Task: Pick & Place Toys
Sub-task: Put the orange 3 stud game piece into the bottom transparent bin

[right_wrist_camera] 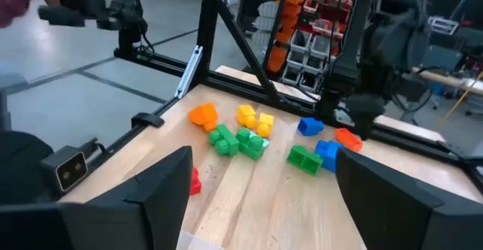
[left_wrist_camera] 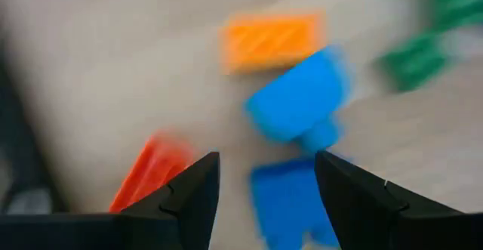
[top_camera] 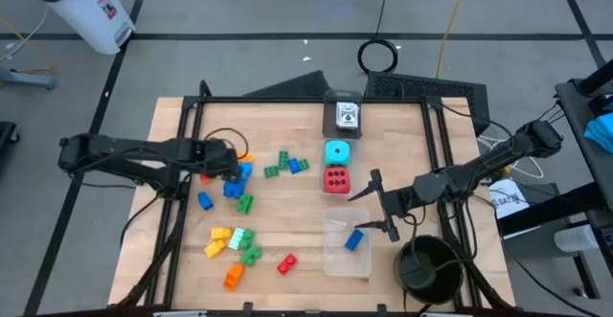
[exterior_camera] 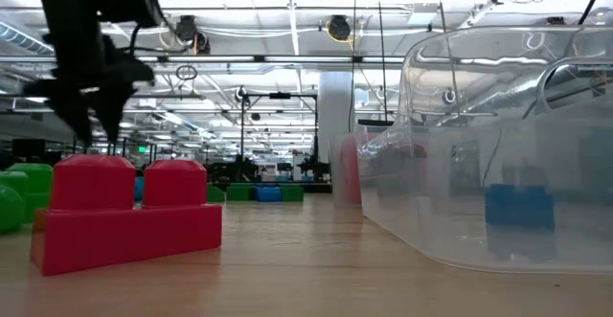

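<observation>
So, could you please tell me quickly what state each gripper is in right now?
Left gripper: open, empty, just above a blue brick.
Right gripper: open, empty, over the clear box.

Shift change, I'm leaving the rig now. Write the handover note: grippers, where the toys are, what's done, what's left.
Left gripper: open, empty, low over the blue bricks at table left; an orange brick lies just beyond.
Right gripper: open, empty, above the clear box at front right.
Done: one blue brick lies in the clear box.
Left: green bricks at centre; the yellow, green and orange cluster and a red brick at front left; cyan die and red die at centre. The black bowl looks empty.
</observation>
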Robot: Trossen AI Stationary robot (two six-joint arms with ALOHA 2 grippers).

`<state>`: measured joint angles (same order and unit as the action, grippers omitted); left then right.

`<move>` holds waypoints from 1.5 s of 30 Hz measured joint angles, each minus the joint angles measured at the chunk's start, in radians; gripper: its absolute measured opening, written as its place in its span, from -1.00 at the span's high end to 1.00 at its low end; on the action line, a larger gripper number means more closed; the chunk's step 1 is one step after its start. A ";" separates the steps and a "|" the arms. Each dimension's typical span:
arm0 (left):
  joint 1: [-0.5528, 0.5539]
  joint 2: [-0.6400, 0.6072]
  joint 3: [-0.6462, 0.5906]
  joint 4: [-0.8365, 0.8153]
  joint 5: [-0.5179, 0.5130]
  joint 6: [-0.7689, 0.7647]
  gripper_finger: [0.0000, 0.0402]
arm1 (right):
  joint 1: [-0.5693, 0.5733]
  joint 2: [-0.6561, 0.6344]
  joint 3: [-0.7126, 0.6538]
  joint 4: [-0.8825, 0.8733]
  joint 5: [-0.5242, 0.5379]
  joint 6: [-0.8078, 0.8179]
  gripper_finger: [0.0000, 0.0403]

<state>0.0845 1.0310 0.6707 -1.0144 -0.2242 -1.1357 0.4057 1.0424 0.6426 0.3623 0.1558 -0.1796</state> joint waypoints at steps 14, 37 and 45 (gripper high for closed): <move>0.012 0.225 -0.041 -0.075 -0.049 -0.262 -0.11 | -0.001 0.000 0.000 0.030 0.000 -0.016 -0.44; 0.091 0.416 0.100 0.355 -0.052 0.162 -0.11 | 0.000 0.000 0.000 0.030 0.000 -0.016 -0.44; 0.091 0.414 0.171 0.359 -0.032 0.281 -0.11 | 0.000 0.000 0.000 0.024 0.000 -0.016 -0.44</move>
<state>0.1753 1.4448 0.8413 -0.6550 -0.2565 -0.8547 0.4053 1.0428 0.6430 0.3862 0.1562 -0.1955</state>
